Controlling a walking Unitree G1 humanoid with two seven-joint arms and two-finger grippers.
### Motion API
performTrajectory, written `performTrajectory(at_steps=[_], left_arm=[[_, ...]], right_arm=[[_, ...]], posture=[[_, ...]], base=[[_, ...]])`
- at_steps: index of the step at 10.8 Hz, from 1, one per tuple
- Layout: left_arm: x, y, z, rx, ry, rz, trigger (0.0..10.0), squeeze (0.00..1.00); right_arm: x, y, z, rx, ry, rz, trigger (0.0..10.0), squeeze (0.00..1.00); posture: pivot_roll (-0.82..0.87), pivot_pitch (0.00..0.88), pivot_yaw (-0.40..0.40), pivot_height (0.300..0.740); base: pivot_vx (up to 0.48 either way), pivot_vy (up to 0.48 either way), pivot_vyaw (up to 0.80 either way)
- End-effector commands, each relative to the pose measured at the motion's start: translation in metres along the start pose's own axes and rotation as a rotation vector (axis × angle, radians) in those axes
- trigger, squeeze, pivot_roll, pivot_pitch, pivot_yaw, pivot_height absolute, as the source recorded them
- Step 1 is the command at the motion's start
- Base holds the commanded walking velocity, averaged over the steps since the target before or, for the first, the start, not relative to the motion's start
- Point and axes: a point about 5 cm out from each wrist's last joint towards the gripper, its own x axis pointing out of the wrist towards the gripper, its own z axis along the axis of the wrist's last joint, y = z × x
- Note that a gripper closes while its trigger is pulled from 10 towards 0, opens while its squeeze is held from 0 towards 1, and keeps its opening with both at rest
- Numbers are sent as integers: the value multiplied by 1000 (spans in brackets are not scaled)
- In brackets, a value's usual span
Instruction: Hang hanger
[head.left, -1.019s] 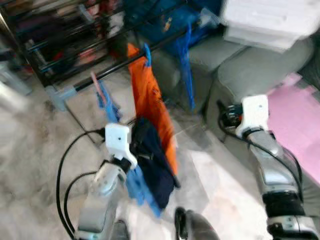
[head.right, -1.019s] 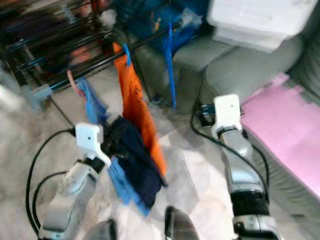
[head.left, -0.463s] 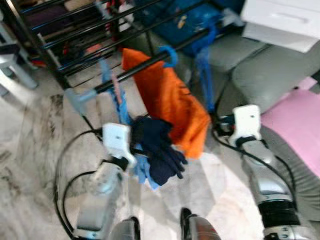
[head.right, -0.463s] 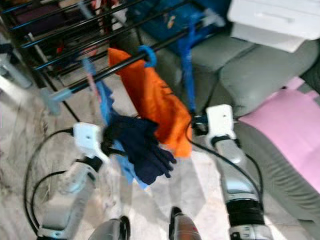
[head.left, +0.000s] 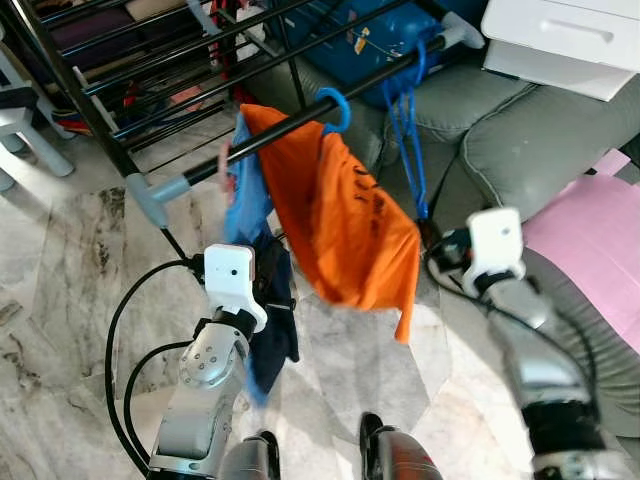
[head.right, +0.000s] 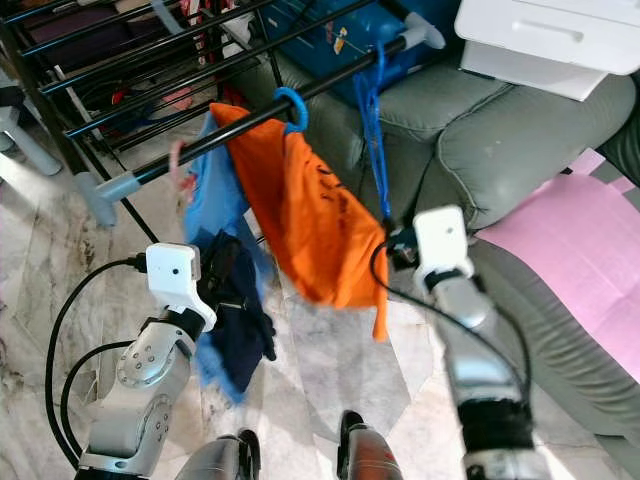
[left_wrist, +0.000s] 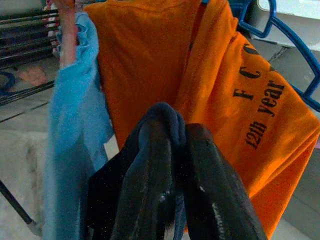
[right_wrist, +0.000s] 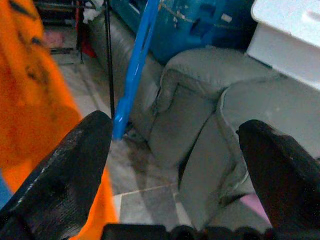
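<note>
Left hand (left_wrist: 170, 165): fingers together, clamped on a dark navy garment (head.left: 275, 320), held low beside a light blue garment (head.left: 248, 195).

Right hand (right_wrist: 175, 150): fingers wide apart, holding nothing, beside the lower edge of the orange shirt (head.left: 350, 220).

Orange shirt: on a blue hanger (head.left: 335, 108), hooked over the black rail (head.left: 290, 125) of a clothes rack.

Spare blue hangers (head.left: 408, 140): hung further along the same rail.

Behind: grey sofa (head.left: 520, 130), white drawer box (head.left: 565, 40), pink mat (head.left: 600, 230). Floor (head.left: 60, 300): marble tile.
</note>
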Motion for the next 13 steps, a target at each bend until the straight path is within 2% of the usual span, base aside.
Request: performTrajectory(at_steps=[1, 3, 5, 7, 9, 11, 12, 13], left_arm=[[1, -1, 2, 12, -12, -4, 10000, 0], [1, -1, 3, 13, -12, -7, 10000, 0], [0, -1, 3, 14, -8, -18, 10000, 0], [-2, -4, 4, 11, -8, -29, 10000, 0], [-8, -3, 4, 14, 1, -30, 10000, 0], [-10, 1, 5, 22, 4, -29, 10000, 0], [-10, 2, 5, 24, 7, -29, 10000, 0], [-11, 1, 5, 23, 8, -30, 10000, 0]], right_arm=[[2, 1, 1, 16, 2, 26, 10000, 0], [17, -7, 16, 27, -26, 26, 10000, 0], [38, -8, 25, 26, -1, 47, 10000, 0], [57, -1, 36, 64, 6, 33, 10000, 0], [66, 17, 39, 139, 20, 84, 10000, 0], [71, 28, 41, 129, 32, 88, 10000, 0], [75, 28, 41, 92, 58, 42, 10000, 0], [77, 27, 42, 93, 62, 37, 0, 0]], posture=[[-99, 248, 25, 740], [-91, 259, 28, 740], [-87, 266, 31, 740], [-72, 277, 29, 740], [-43, 292, 36, 740], [-27, 300, 41, 740], [-20, 303, 42, 740], [-21, 307, 42, 740]], base=[[0, 0, 0], [0, 0, 0], [0, 0, 0], [0, 0, 0], [0, 0, 0], [0, 0, 0], [0, 0, 0], [0, 0, 0]])
